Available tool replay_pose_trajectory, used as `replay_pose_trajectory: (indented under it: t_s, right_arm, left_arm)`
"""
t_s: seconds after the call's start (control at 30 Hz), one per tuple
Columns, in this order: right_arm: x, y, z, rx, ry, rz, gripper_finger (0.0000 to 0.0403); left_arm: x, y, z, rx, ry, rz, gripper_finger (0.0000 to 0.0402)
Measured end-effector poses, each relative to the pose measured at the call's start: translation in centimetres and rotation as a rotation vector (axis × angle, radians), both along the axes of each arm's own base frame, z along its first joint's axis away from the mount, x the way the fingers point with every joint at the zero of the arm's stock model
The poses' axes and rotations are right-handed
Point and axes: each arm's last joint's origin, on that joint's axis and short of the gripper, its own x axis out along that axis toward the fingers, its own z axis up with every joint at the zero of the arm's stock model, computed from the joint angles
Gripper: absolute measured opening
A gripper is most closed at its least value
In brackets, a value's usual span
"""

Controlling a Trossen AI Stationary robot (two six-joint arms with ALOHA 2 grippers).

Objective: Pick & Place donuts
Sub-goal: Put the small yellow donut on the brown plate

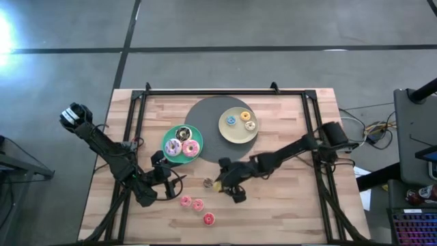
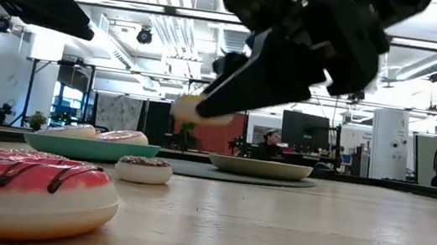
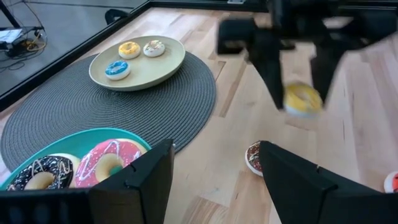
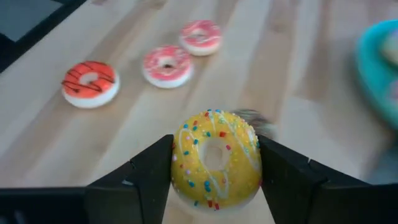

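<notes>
Nearest, low on the table's near edge: red donut [image 1: 208, 219], striped icing, flat on the wood.

Left arm: left gripper [image 1: 164, 179] waits at the near left, jaws part open, holding nothing.

Teal plate [image 1: 168, 155], left of centre: three larger donuts on it, a brown one [image 3: 40, 173], a lavender one and a pink one.

Two pink donuts [image 1: 191, 202] loose on the wood, near the red one. Small brown donut [image 1: 208, 182] loose just beyond them.

Right gripper [image 1: 220, 181], centre: jaws closed on a yellow donut [image 4: 216, 158], gripped across its outer rim and lifted clear of the table. Judged light, stiff and smooth; squeezing the rim suits it, though it may slip if tilted.

Pale plate [image 1: 227, 133] on a grey mat [image 1: 205, 116], far centre: three tiny donuts, room left beside them. Bare wood and mat lie between gripper and plate; rim low.
</notes>
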Motion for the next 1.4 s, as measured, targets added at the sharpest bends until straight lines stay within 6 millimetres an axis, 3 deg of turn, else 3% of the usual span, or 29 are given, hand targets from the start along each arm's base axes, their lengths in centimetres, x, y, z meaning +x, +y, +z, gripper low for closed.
replay_pose_trajectory:
  t_s: [0.33,0.57,0.77,1.0,1.4]
  right_arm:
    - [-3.9,-7.6,3.7,-0.02,-0.05,-0.169,0.0205]
    - [-8.5,-13.4,4.2,-0.017,-0.061,-0.383,0.0205]
    - [-11.5,-17.2,3.5,0.005,-0.05,-0.621,0.0205]
    - [-11.7,-19.0,2.4,0.063,-0.062,-0.727,0.0206]
    - [-8.5,-21.1,-0.6,0.071,0.029,-0.767,0.0205]
  left_arm:
    - [0.0,0.0,0.0,0.011,0.008,-0.004,0.021]
    - [-0.1,0.1,0.0,0.025,0.015,-0.008,0.021]
    - [-0.1,0.1,0.0,0.041,0.013,-0.001,0.021]
    - [-0.1,0.2,0.0,0.05,0.011,0.004,0.021]
    - [0.0,0.2,0.0,0.045,0.004,0.009,0.021]
